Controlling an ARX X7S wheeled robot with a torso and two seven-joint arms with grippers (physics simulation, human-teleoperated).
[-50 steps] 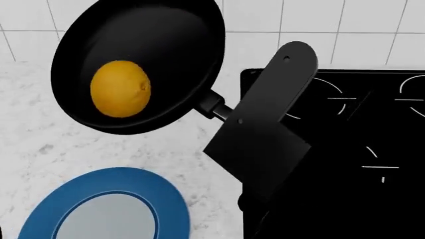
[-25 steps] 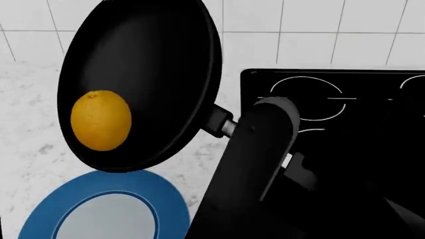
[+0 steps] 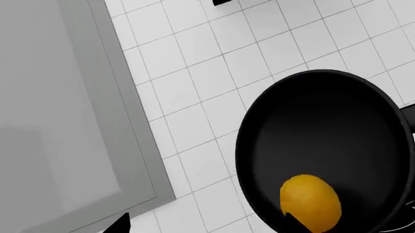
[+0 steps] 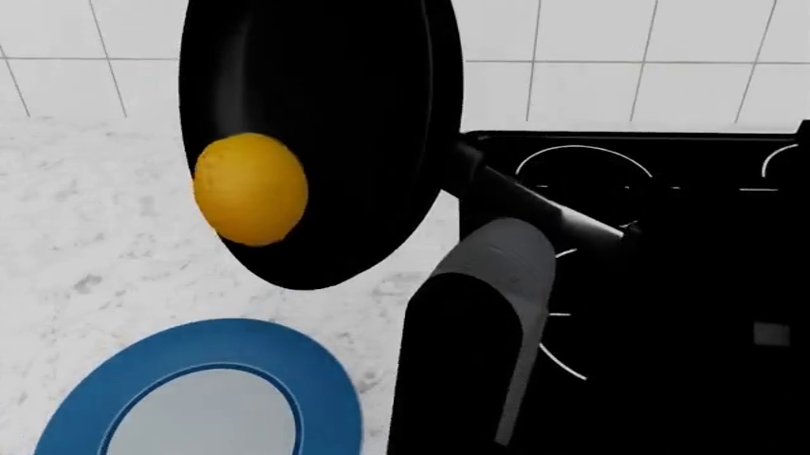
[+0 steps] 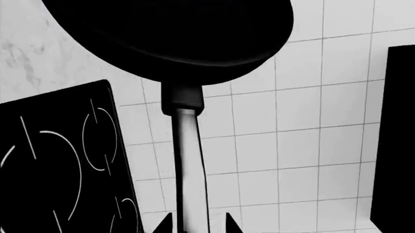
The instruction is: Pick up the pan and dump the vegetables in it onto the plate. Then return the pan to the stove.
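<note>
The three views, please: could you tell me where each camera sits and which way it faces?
Head view: from the head, looking down over the counter at the tilted pan, lemon, plate and stove; the right arm shows.
Left wrist view: on the left arm, facing the tiled wall and the pan's inside; the gripper's tips just show.
Right wrist view: along the handle to the pan's underside; right gripper tips flank it.
Shared: all three see the pan.

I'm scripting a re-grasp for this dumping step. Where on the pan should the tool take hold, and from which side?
Grip the pan by its long straight handle, coming from the handle's free end, stove side. The bowl is wide, tilted steeply and holds the lemon; the narrow bar fits between the right tool's fingers.
</note>
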